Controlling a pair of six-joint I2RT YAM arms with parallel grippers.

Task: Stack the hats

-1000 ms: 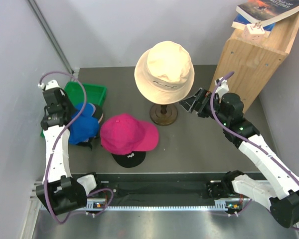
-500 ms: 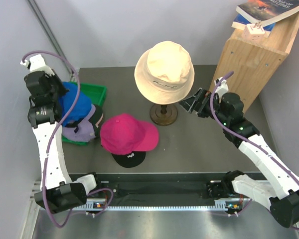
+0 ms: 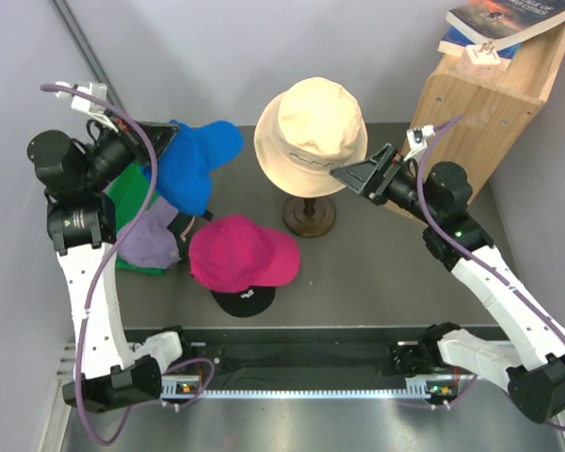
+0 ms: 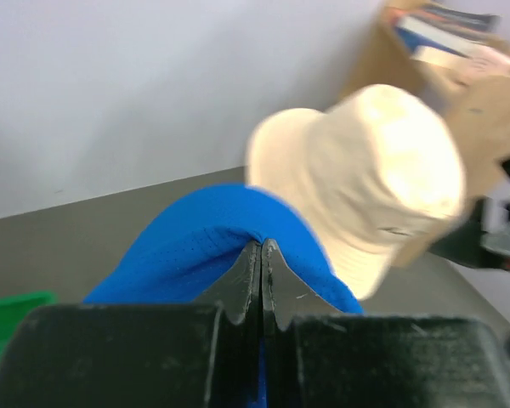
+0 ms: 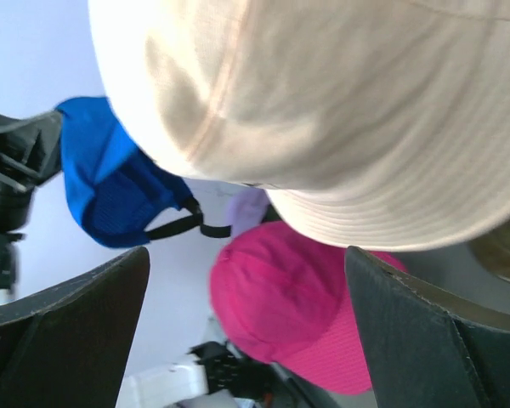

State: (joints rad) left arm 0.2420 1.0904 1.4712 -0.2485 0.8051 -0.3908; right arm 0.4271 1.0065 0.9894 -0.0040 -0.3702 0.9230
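My left gripper [image 3: 149, 143] is shut on the blue cap [image 3: 190, 165] and holds it in the air at the back left; its fingertips pinch the blue cloth [image 4: 212, 246] in the left wrist view. The magenta cap [image 3: 240, 251] lies on the table on top of the black cap [image 3: 244, 300]. The lavender cap [image 3: 151, 235] lies in the green tray [image 3: 122, 193]. My right gripper [image 3: 350, 175] is open and empty, close to the cream bucket hat [image 3: 311, 137]. The right wrist view shows the blue cap [image 5: 110, 187], the magenta cap [image 5: 297, 306] and the bucket hat [image 5: 340, 110].
The cream bucket hat sits on a wooden stand [image 3: 309, 216] at the table's middle back. A wooden box [image 3: 480, 104] with books [image 3: 508, 19] on top stands at the back right. Grey walls close in the left and back.
My left gripper has lifted the blue cap out of the tray, up and to the right. My right gripper has risen slightly towards the bucket hat.
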